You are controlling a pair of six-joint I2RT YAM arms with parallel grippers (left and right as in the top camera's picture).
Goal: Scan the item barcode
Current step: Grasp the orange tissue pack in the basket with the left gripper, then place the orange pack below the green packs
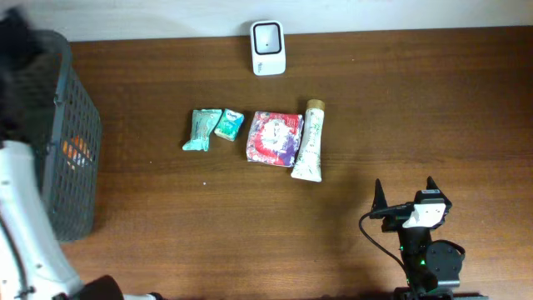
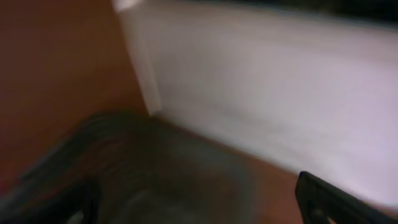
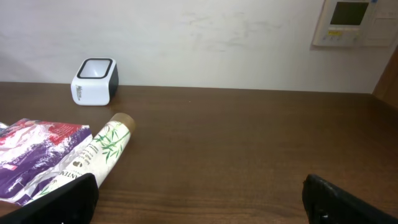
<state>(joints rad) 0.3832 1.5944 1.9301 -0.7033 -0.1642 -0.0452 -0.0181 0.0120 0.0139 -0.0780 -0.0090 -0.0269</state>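
Overhead view: right gripper [image 1: 404,196] spread wide at lower right, scanner [image 1: 268,47] at top centre, left gripper [image 2: 202,196] likewise spread in its blurred wrist view.

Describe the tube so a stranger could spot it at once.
Find the white scanner at the back edge of the table. In the row of items before it, the tube lies at the right end, beside a red packet. It alone is long and white with a tan cap.
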